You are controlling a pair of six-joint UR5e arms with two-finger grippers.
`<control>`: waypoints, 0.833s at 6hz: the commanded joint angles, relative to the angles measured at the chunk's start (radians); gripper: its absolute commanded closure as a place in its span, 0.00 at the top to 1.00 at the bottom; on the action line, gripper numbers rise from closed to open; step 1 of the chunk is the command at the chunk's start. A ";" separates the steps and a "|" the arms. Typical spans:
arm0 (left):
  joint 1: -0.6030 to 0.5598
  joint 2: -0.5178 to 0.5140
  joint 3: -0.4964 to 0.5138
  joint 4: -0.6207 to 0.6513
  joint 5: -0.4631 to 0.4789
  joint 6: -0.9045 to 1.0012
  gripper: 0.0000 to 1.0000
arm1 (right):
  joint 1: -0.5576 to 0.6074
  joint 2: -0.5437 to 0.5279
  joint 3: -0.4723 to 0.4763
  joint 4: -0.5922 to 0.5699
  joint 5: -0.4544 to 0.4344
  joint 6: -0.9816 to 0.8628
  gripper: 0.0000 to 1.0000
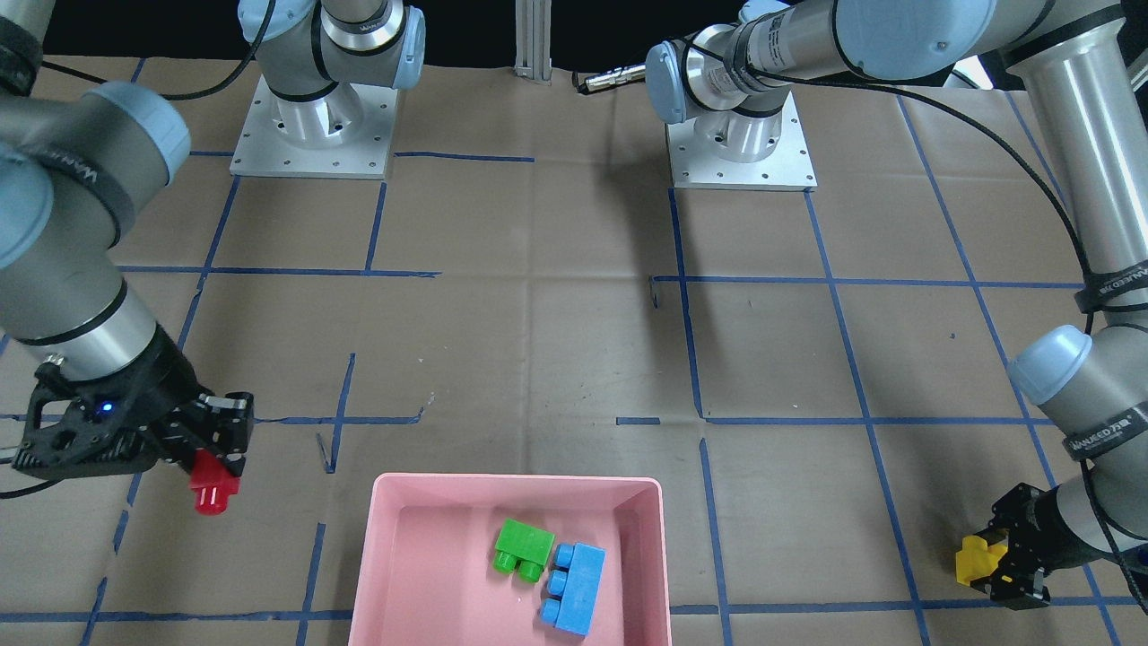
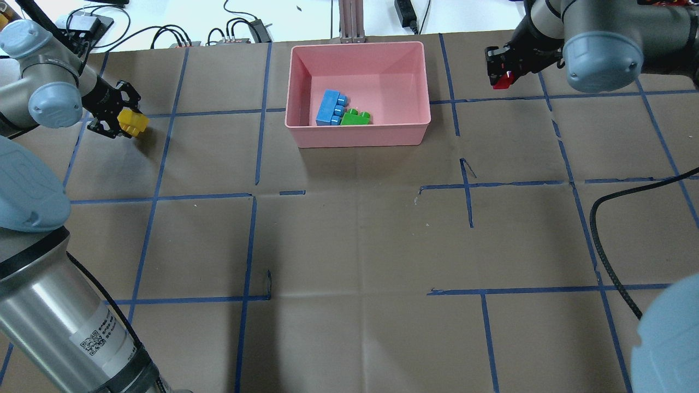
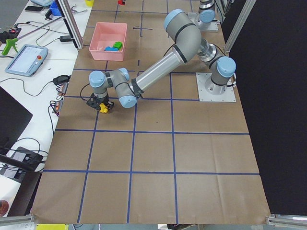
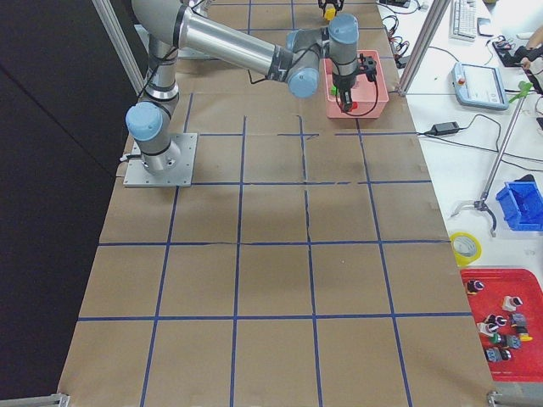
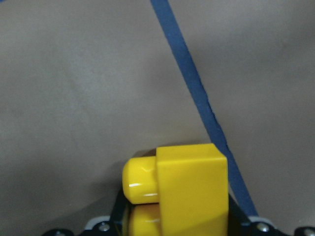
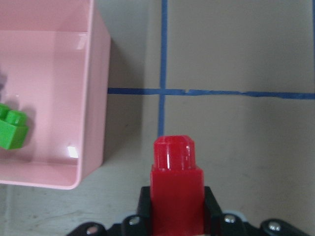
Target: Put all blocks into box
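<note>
The pink box (image 2: 300, 131) stands at the far middle of the table and also shows in the front view (image 1: 381, 556). The green block (image 2: 355, 117) and the light-blue block (image 2: 327, 107) lie inside it. My left gripper (image 2: 126, 121) is shut on the yellow block (image 2: 132, 122), well left of the box; the block shows at the lower middle of the left wrist view (image 5: 189, 189). My right gripper (image 2: 501, 76) is shut on the red block (image 2: 502, 81), right of the box, above the table. In the right wrist view the red block (image 6: 176, 182) sits between the jaws beside the box wall (image 6: 93, 123).
Blue tape lines (image 2: 251, 196) grid the brown paper table. Cables and power gear (image 2: 235, 30) lie past the far edge. A black cable (image 2: 600, 240) trails over the table's right part. The arm bases (image 1: 314, 126) stand at the robot's side.
</note>
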 commanded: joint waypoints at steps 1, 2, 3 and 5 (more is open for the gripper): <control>-0.001 0.059 0.043 -0.057 -0.062 0.005 0.15 | 0.114 0.021 -0.003 -0.049 0.144 0.288 0.04; -0.003 0.102 0.093 -0.187 -0.064 0.015 0.10 | 0.176 0.084 -0.008 -0.170 0.154 0.370 0.04; -0.006 0.148 0.141 -0.311 -0.064 0.032 0.10 | 0.213 0.162 -0.074 -0.224 0.144 0.413 0.04; -0.033 0.232 0.196 -0.474 -0.056 0.209 0.08 | 0.235 0.227 -0.144 -0.226 0.139 0.415 0.17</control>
